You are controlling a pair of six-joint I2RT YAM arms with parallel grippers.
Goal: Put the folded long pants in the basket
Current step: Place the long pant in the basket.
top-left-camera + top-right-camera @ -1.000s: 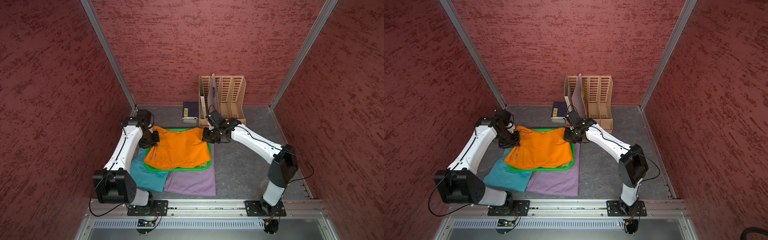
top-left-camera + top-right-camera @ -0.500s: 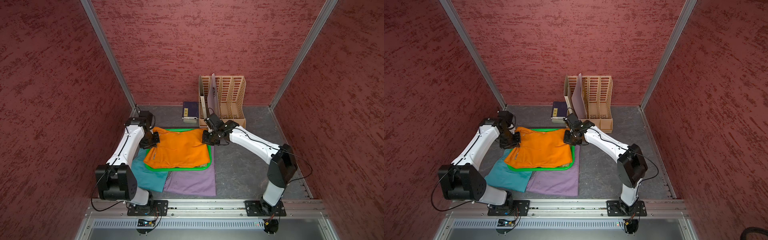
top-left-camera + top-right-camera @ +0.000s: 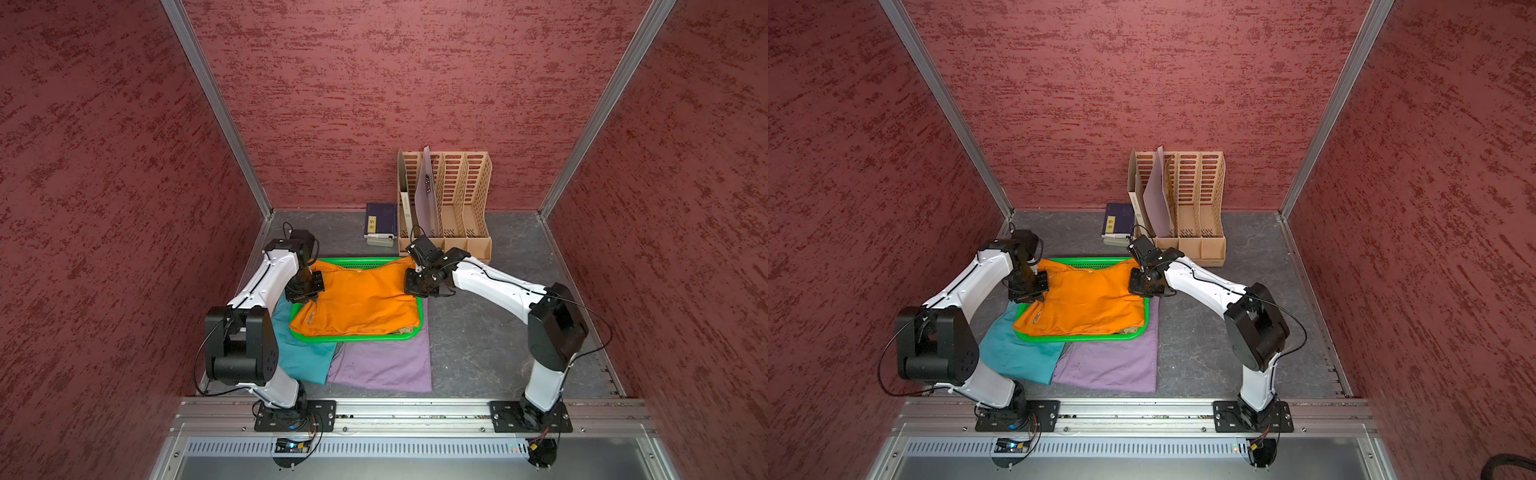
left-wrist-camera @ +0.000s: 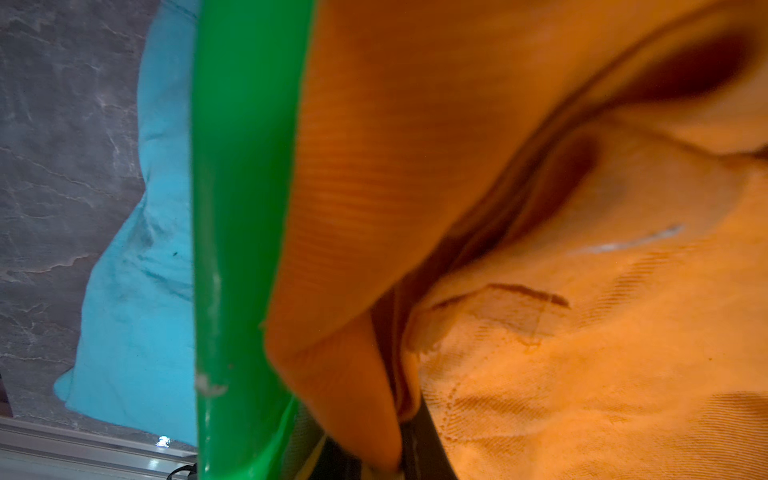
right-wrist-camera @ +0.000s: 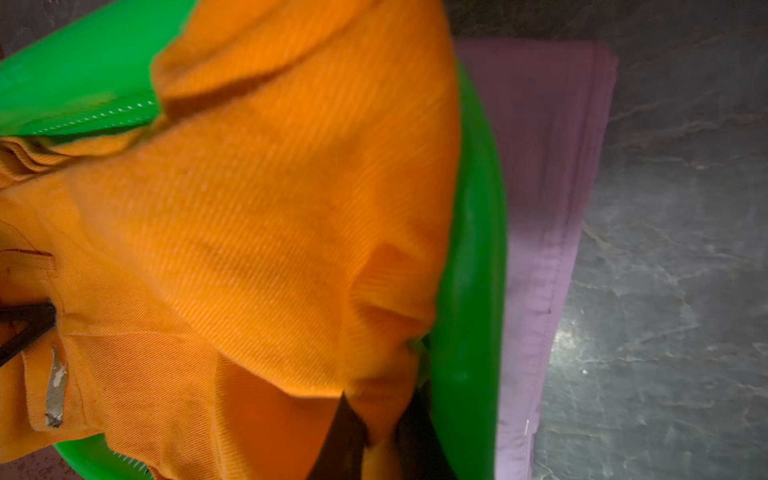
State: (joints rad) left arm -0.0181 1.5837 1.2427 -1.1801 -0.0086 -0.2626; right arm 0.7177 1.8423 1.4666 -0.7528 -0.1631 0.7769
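Your orange pants (image 3: 357,299) lie in the basket (image 3: 361,337), spread across nearly all of it. Their near left corner hangs over the green rim, and the far wall of the basket shows bare mesh behind them. Under the orange cloth, at the basket's near right corner, you can see a small edge of tan pants (image 3: 405,331).

Both jaws are closed on the orange pants. In the left wrist view a fold of orange cloth (image 4: 357,374) runs down between the dark jaws, just inside the green rim (image 4: 241,208). In the right wrist view another fold (image 5: 374,415) is pinched the same way at the opposite side of the basket. The left arm (image 3: 266,282) reaches in from the basket's left side and the right arm (image 3: 490,286) from its right.

The basket rests partly on two more pairs laid flat on the counter (image 3: 478,332). The teal pants (image 3: 303,357) stick out at its near left and the lilac pants (image 3: 386,365) at its near right, and these two touch each other.

Against the back wall stands a beige file organiser (image 3: 457,199), with a tan folder and a pale sheet leaning in its left slots. Just beside it lies a small stack of books (image 3: 380,222).
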